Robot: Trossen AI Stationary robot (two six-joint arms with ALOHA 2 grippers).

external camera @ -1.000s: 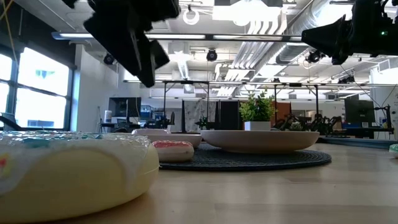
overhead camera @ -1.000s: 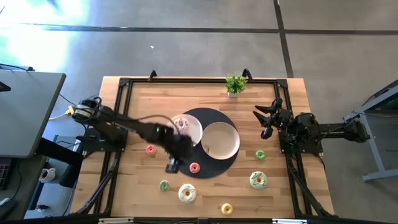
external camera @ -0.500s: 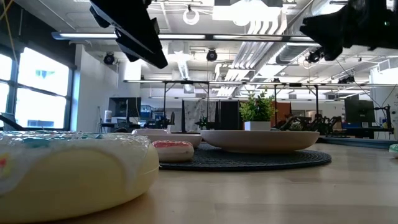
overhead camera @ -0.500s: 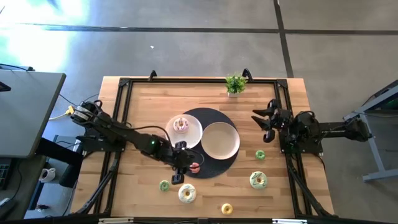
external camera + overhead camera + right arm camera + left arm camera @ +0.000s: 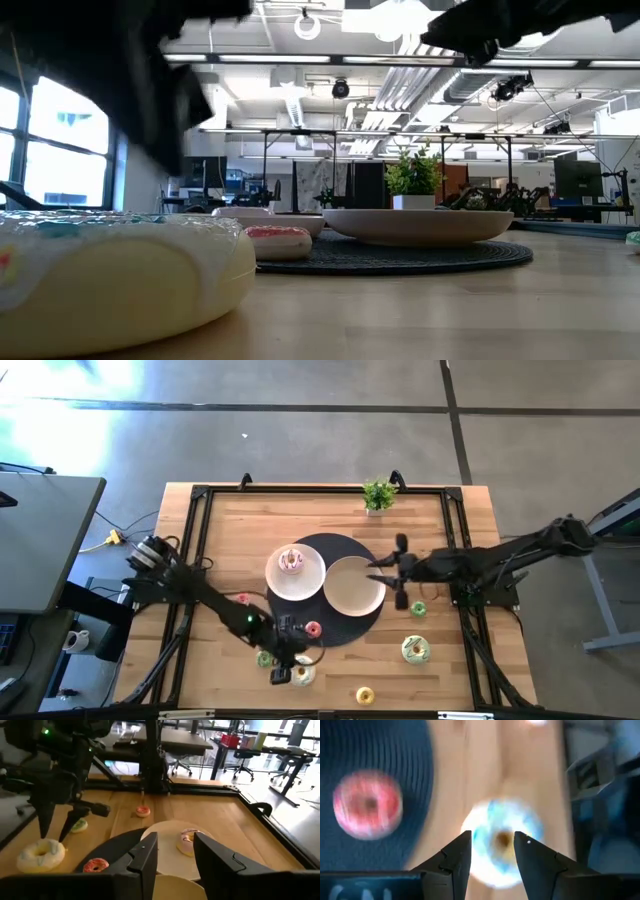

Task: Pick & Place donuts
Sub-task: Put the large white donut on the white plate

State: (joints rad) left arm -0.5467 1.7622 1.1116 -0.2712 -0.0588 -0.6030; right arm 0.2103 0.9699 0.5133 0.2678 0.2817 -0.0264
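Your left gripper (image 5: 491, 851) jaws apart directly above the cream donut (image 5: 501, 839), pink donut (image 5: 368, 805) off to one side on the mat (image 5: 385, 760), your right gripper (image 5: 392, 570) jaws apart over the empty plate (image 5: 345, 592), sprinkled donut (image 5: 186, 841) on the plate (image 5: 167, 851) beyond

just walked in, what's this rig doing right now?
It is sorting toy donuts onto plates. The left end effector, fingers open, hangs over the large cream-white iced donut with sprinkles near the front edge of the wooden table, holding nothing. The right end effector, also open and empty, reaches over the empty round white plate on the dark round mat. One pink-and-cream donut already sits on the other white plate; a red-iced donut lies on the mat, and others are scattered on the table.
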